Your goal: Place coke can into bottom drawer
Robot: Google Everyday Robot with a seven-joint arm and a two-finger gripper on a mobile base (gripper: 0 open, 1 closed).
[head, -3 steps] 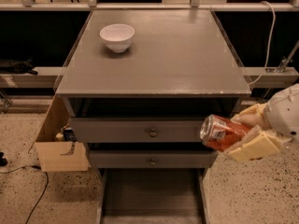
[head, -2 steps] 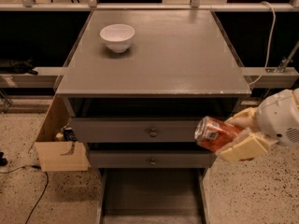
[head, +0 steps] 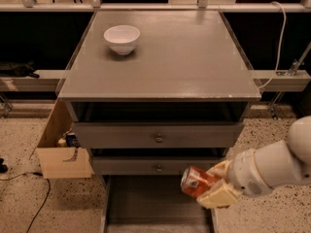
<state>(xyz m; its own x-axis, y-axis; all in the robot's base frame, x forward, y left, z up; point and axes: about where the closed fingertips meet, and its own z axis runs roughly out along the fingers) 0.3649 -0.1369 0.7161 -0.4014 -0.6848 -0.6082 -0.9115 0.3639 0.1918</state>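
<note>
The coke can (head: 195,182) is red-orange with white markings and a silvery end, lying on its side in the air. My gripper (head: 216,184) is shut on it, cream fingers (head: 216,195) above and below, at the lower right. The can hangs over the right part of the bottom drawer (head: 146,203), which is pulled out, a flat grey tray with thin side walls. The white arm (head: 274,166) reaches in from the right.
A grey cabinet (head: 160,57) carries a white bowl (head: 122,38) at its back left. Two upper drawers with round knobs (head: 159,138) sit above the tray. A cardboard box (head: 60,152) stands left of the cabinet on speckled floor, with a cable (head: 41,203).
The gripper with the coke can has moved left and down, from beside the upper drawers to over the open bottom drawer.
</note>
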